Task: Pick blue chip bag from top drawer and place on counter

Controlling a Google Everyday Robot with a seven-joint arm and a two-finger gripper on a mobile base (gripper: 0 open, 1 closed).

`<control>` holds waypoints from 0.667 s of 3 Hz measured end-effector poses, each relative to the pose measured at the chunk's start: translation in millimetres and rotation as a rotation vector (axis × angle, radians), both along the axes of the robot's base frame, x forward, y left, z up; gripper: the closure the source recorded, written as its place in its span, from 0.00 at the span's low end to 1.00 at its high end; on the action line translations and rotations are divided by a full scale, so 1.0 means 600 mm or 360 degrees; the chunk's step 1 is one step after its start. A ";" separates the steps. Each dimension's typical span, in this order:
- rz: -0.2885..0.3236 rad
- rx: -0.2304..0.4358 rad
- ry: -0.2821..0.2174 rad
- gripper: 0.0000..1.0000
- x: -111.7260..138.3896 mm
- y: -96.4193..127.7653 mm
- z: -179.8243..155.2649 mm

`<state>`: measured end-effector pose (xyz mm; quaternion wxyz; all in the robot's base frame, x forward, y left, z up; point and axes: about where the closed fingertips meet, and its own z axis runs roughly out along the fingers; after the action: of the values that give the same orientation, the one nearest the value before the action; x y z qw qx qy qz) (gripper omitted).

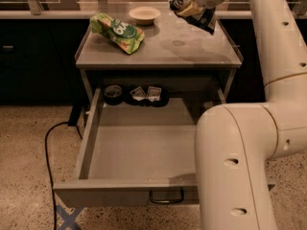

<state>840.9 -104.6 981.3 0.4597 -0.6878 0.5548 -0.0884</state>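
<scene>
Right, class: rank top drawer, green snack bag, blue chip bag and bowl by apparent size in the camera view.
1. top drawer
2. green snack bag
3. blue chip bag, in the hand above the counter, partly hidden: rank unsure
4. bowl

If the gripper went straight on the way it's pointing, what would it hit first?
The gripper, jaws shut on the wrinkled dark-blue foil chip bag, points left and slightly down. Probably the flat grey counter beside the shallow beige bowl; depth is unclear.
</scene>
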 end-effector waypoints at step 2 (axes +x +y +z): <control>0.0064 0.0334 0.0101 1.00 0.009 0.000 -0.060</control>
<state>846.4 -104.9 945.4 0.5130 -0.6493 0.5615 0.0013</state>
